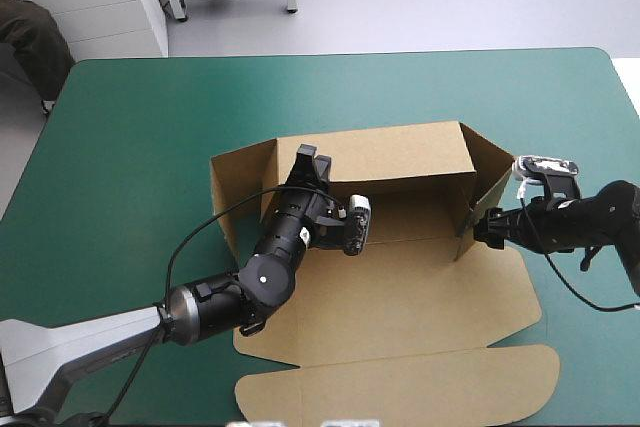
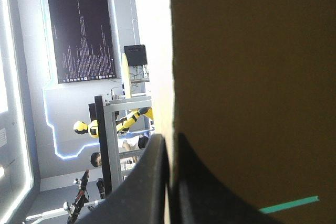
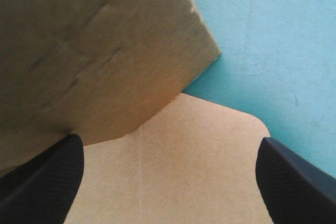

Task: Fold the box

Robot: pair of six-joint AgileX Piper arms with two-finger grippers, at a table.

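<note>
The brown box [image 1: 410, 292] lies in the middle of the table with its back wall and both side walls raised, and its lid panel flat toward the front edge. My left gripper [image 1: 307, 157] is at the back wall's left end, shut on the board's upper edge; in the left wrist view the fingers [image 2: 152, 182] pinch that edge of the box [image 2: 252, 77]. My right gripper [image 1: 474, 228] hangs open at the front edge of the right side wall [image 3: 79, 51], its fingers [image 3: 47, 182] wide apart over the flat panel [image 3: 173, 177].
The teal-green cover [image 1: 140, 147] lies bare around the box, also showing beside the right wall [image 3: 273, 40]. The lid's rounded front flap [image 1: 400, 392] reaches close to the table's front edge.
</note>
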